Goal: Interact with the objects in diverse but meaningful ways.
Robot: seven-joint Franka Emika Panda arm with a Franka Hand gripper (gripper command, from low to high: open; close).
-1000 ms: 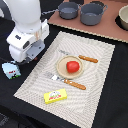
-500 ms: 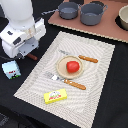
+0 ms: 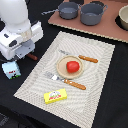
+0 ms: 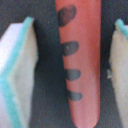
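Now the gripper (image 4: 70, 65) is sinking lower than a moment ago at the exterior view's left, pads (image 4: 17, 75) spread apart, straddling the brown sausage stick (image 4: 80, 60).

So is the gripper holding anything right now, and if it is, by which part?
Nothing held. The gripper is open, its pads either side of the brown sausage stick with gaps showing.

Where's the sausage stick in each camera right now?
Exterior view: only an end of the sausage stick shows, poking out from under the arm's head at the mat's edge toward the exterior view's left.
Wrist view: the sausage stick fills the centre, lying between the open pincer fingers.
Shared landmark: the stick itself.
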